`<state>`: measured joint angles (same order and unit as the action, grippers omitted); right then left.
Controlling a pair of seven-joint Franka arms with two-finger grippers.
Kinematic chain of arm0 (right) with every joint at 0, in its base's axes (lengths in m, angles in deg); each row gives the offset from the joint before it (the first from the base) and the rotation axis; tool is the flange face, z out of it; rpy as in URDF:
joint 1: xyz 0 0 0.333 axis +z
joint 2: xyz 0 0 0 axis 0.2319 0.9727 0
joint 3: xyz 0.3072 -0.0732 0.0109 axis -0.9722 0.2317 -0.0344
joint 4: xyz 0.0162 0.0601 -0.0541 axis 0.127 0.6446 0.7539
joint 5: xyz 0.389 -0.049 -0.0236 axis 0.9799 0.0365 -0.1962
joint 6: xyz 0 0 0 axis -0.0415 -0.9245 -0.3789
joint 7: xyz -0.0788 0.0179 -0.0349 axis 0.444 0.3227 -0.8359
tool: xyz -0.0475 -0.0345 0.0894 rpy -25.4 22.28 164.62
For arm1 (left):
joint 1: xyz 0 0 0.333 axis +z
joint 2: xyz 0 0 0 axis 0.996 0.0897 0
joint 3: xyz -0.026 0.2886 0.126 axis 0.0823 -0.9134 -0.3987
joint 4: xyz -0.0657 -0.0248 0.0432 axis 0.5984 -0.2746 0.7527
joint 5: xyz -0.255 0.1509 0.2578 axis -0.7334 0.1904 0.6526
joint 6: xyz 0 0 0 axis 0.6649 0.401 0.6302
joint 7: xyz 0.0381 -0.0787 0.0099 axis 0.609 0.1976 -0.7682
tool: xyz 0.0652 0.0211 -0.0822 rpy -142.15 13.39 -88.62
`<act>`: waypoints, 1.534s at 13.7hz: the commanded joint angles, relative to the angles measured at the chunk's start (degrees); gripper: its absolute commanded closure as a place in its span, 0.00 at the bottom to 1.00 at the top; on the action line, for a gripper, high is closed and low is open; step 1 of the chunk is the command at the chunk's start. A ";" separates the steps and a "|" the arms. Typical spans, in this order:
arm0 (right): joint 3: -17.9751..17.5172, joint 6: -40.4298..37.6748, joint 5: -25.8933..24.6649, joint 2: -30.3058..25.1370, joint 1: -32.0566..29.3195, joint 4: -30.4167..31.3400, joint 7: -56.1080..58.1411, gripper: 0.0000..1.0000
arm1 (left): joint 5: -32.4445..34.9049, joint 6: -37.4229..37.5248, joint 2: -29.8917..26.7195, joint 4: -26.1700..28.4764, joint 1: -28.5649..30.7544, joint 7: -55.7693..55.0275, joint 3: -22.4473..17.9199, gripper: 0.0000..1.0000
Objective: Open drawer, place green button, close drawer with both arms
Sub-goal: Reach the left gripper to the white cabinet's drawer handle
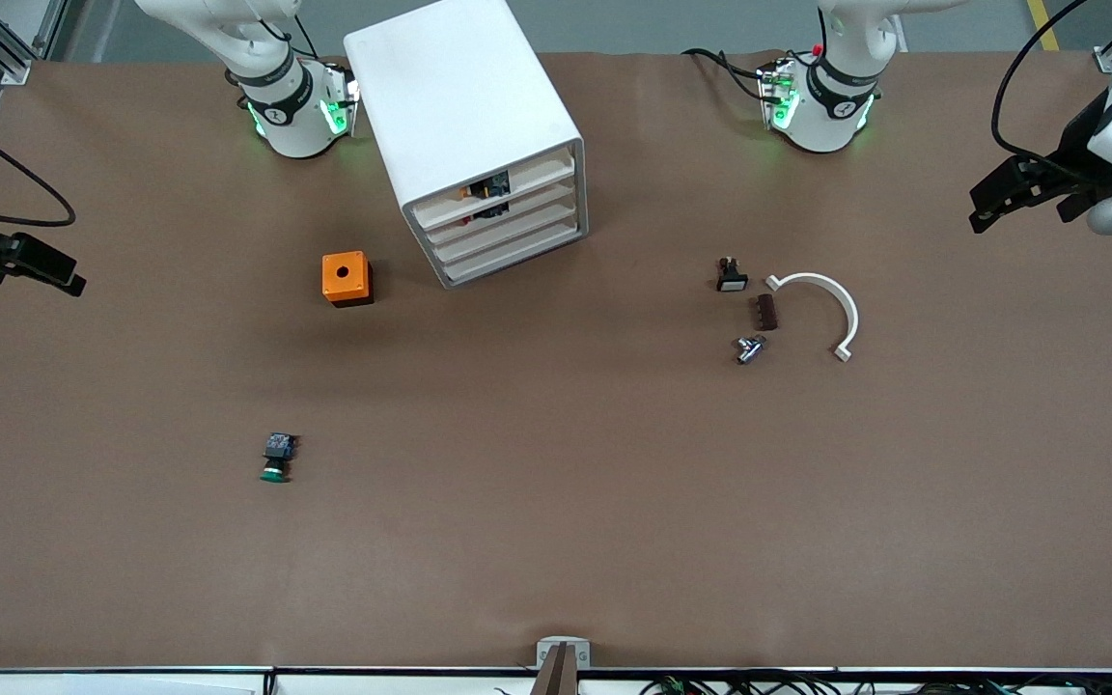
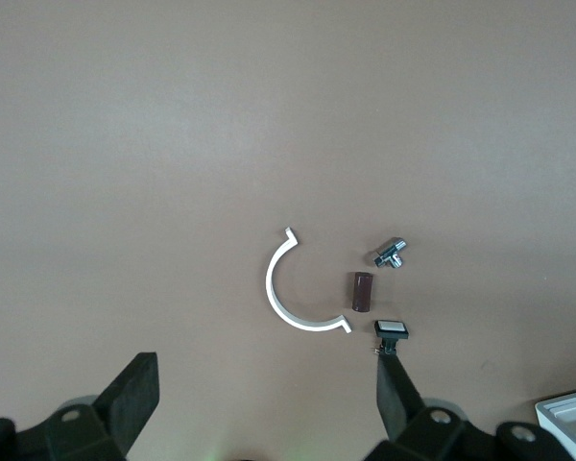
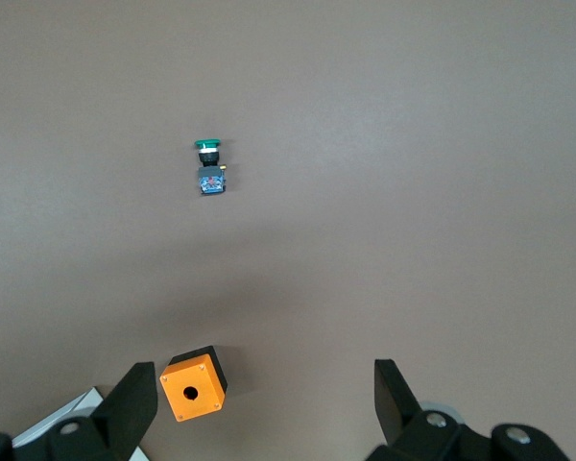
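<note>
Nearest the front camera lies the green-capped button, on its side on the bare brown worktop, toward the right arm's end and well apart from everything else. Farther from the camera sits the orange box with a hole, and beside it the white four-drawer cabinet, set askew near the edge where the arm bases stand. Its third drawer is shut, flush with the others. Toward the left arm's end, a black button with a white face, a small brown block, a metal fitting and a white curved clamp lie close together. The right gripper hangs high over the worktop, inside the end edge on its side, the left gripper inside the other end edge.

From the left wrist, the left gripper has its fingers spread wide and holds nothing; below lie the clamp, block, fitting and white-faced button.

From the right wrist, the right gripper is likewise wide and empty, with the orange box between its fingers in the picture, on the worktop, and the button well apart from the box.
</note>
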<state>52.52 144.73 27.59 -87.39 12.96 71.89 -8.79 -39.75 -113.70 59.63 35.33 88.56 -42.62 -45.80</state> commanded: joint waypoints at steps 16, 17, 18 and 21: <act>-0.38 7.97 2.90 18.50 6.77 -0.08 -3.51 0.00 | -0.87 -1.28 31.54 -13.68 -11.16 -24.99 2.34 0.00; -0.38 9.82 3.26 20.61 6.95 0.01 -5.71 0.00 | -0.87 -1.37 34.36 -14.74 -12.92 -29.21 2.34 0.00; -0.47 11.49 3.35 23.24 7.65 0.01 -7.29 0.00 | -1.04 -1.37 36.99 -15.88 -14.42 -32.82 2.34 0.00; -0.47 19.65 4.31 30.89 7.92 0.01 -10.21 0.00 | -3.23 -1.37 40.97 -16.25 -18.90 -43.45 2.34 0.00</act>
<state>51.83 160.97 30.74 -60.77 20.50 73.11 -16.73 -41.40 -116.52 98.16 21.92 71.88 -80.13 -43.31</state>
